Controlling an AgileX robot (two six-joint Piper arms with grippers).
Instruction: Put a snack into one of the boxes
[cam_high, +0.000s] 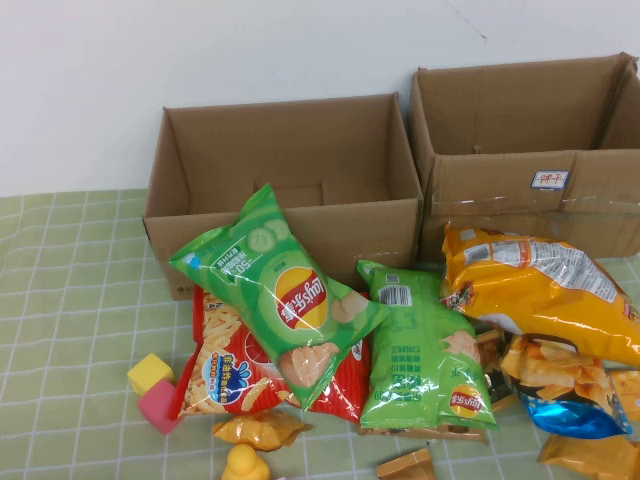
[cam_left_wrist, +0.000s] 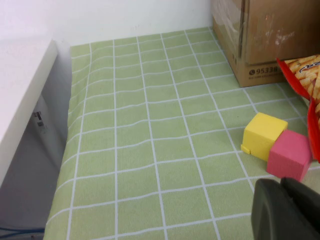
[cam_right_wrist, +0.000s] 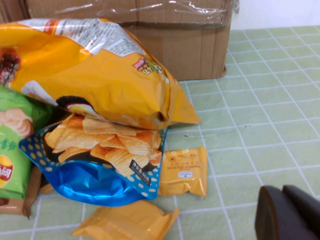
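Two open cardboard boxes stand at the back: the left box (cam_high: 285, 160) and the right box (cam_high: 530, 130). Snack bags lie piled in front: a green chip bag (cam_high: 280, 290), a red fries bag (cam_high: 235, 375), a second green bag (cam_high: 420, 350), a big yellow bag (cam_high: 545, 290) (cam_right_wrist: 95, 70) and a blue chip bag (cam_right_wrist: 100, 165). Neither gripper shows in the high view. My left gripper (cam_left_wrist: 285, 210) is shut and empty over the cloth near the pink block (cam_left_wrist: 290, 155). My right gripper (cam_right_wrist: 287, 212) is shut and empty over the cloth beside a small orange packet (cam_right_wrist: 185, 170).
A yellow block (cam_high: 150, 372) (cam_left_wrist: 264, 135) and the pink block (cam_high: 160, 405) sit left of the pile. Small orange packets (cam_high: 262, 430) and a yellow toy (cam_high: 245, 465) lie at the front. The green checked cloth (cam_left_wrist: 150, 140) ends at the table's left edge.
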